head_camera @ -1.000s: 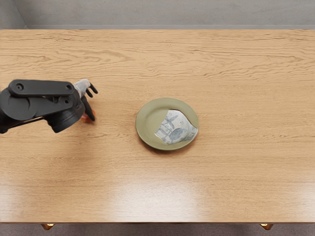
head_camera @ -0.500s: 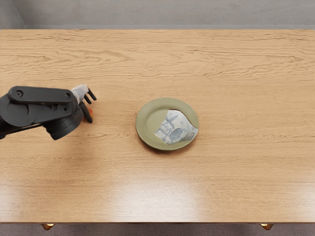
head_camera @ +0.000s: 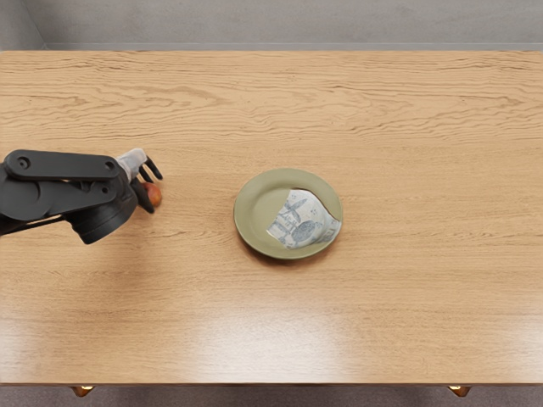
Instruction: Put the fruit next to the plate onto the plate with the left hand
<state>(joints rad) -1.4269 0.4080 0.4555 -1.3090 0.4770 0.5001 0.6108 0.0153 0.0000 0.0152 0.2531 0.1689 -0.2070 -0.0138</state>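
Observation:
A small orange fruit (head_camera: 154,194) is at the table's left, well to the left of the plate. My left hand (head_camera: 144,181) comes in from the left edge on a black forearm, and its dark-tipped fingers (head_camera: 151,169) curl around the fruit's left side, hiding part of it. I cannot tell whether the fruit is touching the table. The olive-green plate (head_camera: 249,202) lies near the middle, with a blue-and-white patterned patch on its right half and no fruit on it. The right arm does not show.
The wooden table (head_camera: 382,119) fills the view, with its front edge near the bottom and a grey wall behind it. Bare wood separates the hand from the plate.
The black forearm has drawn back towards the left and lowered. The fingers have closed in on the fruit, which shows more now and sits slightly higher in the picture.

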